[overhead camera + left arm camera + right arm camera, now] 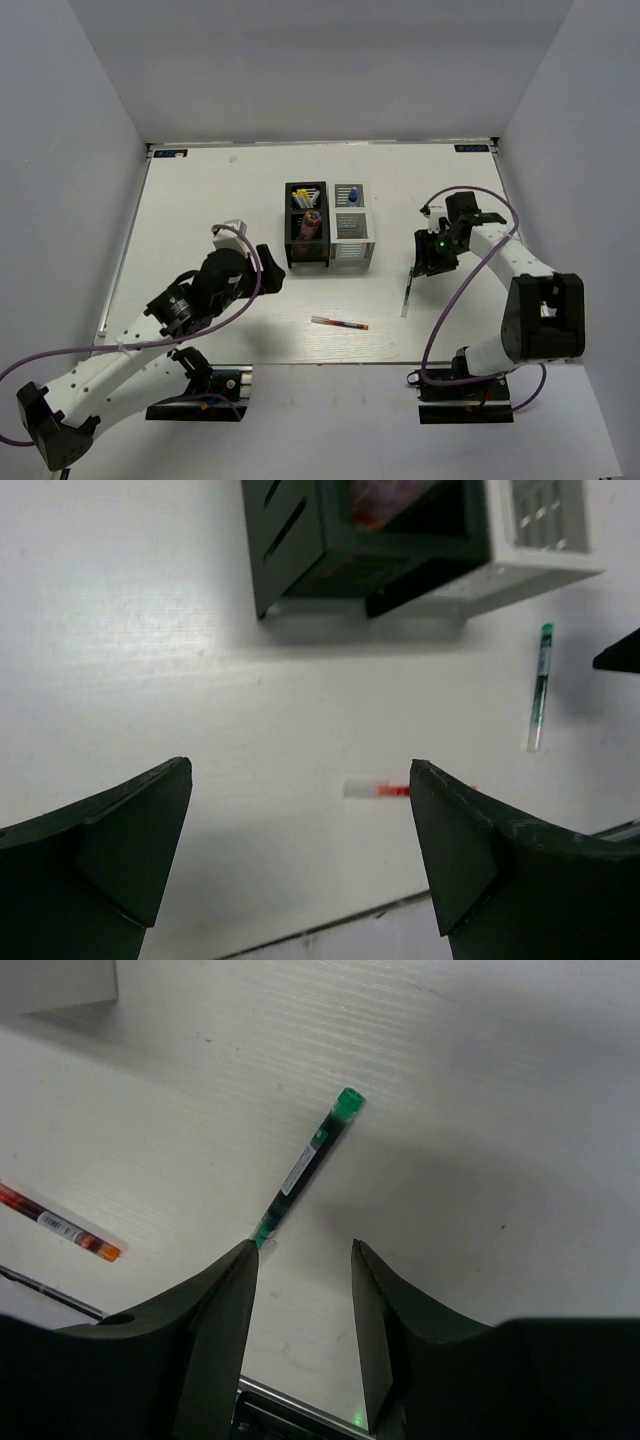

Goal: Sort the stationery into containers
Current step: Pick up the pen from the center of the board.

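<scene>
Right gripper [300, 1248]: fingers apart.
Green pen [305, 1165]: flat, just ahead, one end by a fingertip; desk [200, 200] right side.
Left gripper [300, 770]: fingers apart.
Red pen [339, 323]: by near edge.

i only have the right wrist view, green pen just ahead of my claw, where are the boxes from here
observer: In the top view the black box and white box stand joined mid-table, to the left of the green pen.
operator: anything in the white one yet
observer: Yes, a blue-capped bottle stands in its far compartment.
operator: what's the left claw doing
observer: The left claw is open and empty, facing the red pen.
</scene>
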You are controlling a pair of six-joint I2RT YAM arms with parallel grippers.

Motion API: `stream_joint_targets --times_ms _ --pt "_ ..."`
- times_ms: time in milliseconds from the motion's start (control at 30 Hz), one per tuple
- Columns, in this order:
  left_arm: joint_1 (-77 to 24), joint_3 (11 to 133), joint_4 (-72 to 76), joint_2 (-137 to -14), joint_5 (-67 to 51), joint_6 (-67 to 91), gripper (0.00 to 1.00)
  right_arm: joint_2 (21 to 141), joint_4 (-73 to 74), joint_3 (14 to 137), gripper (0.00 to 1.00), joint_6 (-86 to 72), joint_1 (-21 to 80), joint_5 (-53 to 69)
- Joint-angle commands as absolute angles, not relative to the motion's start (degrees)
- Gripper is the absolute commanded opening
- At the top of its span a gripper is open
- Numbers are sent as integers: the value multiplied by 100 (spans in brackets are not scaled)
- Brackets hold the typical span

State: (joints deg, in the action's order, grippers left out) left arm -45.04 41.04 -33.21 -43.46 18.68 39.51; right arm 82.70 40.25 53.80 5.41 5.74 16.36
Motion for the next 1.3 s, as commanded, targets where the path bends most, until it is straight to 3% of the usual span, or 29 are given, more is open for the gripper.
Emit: stream_joint_targets --times_ms 0,400,667,833,1033,1100,1267 --pt "-4526 3894 -3630 -4113 1609 4420 100 8481 3788 5423 49 317 676 1459" --pt "-4526 3604 -3753 -4008 1397 4667 100 9342 3208 5678 50 -333 1089 923" --pt "-4526 3788 -3998 -4008 1397 4729 100 9563 3138 5555 52 -808 1643 -500" --pt "-4526 3841 -3999 -4008 1397 4729 100 9378 3155 5274 38 -853 1731 -607" --pt "-4526 3893 -3946 -4008 1345 4729 100 9360 3243 5229 6 -739 1714 193" --pt "-4526 3894 -3946 -4008 1292 4729 100 9378 3287 5317 0 -712 1688 430" --pt "-4526 3894 -3806 -4113 923 4623 100 9431 3541 6036 0 -301 1679 1044"
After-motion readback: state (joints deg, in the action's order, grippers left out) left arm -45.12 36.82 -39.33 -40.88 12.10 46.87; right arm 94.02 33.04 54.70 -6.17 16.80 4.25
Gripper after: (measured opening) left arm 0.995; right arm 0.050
